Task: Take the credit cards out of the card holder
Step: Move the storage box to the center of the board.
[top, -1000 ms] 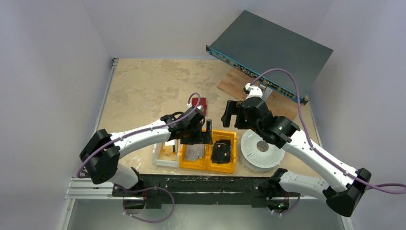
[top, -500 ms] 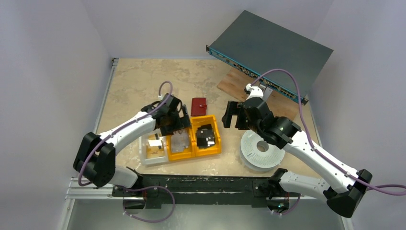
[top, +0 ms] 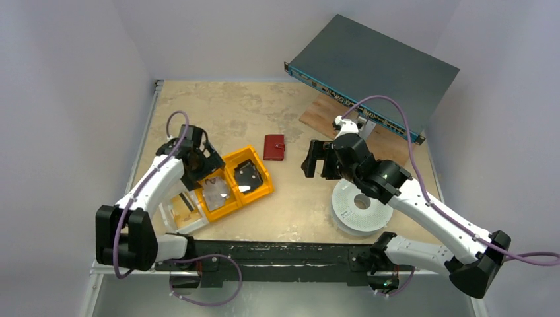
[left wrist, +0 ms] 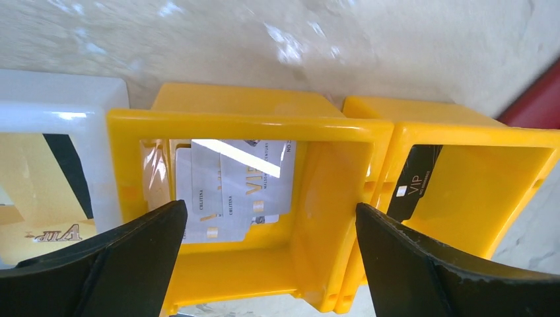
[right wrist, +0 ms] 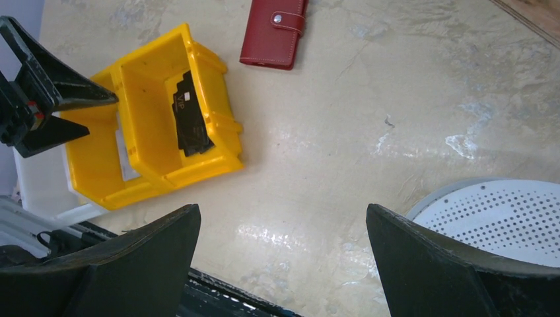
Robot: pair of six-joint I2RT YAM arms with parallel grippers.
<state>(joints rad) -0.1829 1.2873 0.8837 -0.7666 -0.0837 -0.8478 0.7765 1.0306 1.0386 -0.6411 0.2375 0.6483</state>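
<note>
The card holder (top: 274, 147) (right wrist: 274, 33) is a dark red wallet lying snapped shut on the table, and a sliver of it shows at the edge of the left wrist view (left wrist: 543, 104). No cards show in it. Pale blue-grey credit cards (left wrist: 231, 191) lie in a yellow bin (top: 214, 193). A golden-yellow card with a black stripe (left wrist: 36, 198) lies in the white bin (top: 173, 212). My left gripper (left wrist: 269, 264) (top: 198, 162) is open, its fingers spread across that yellow bin's back end. My right gripper (right wrist: 284, 264) (top: 315, 158) hangs open over bare table, right of the card holder.
A second yellow bin (right wrist: 165, 79) holds black cards marked VIP (right wrist: 188, 122). A white perforated disc (top: 360, 205) lies under the right arm. A grey rack unit (top: 373, 69) sits on a wooden board at the back right. Walls close in on both sides.
The left arm has swung left and the three bins have slid and turned left with it, leaving the card holder in place. The right gripper has barely moved.
</note>
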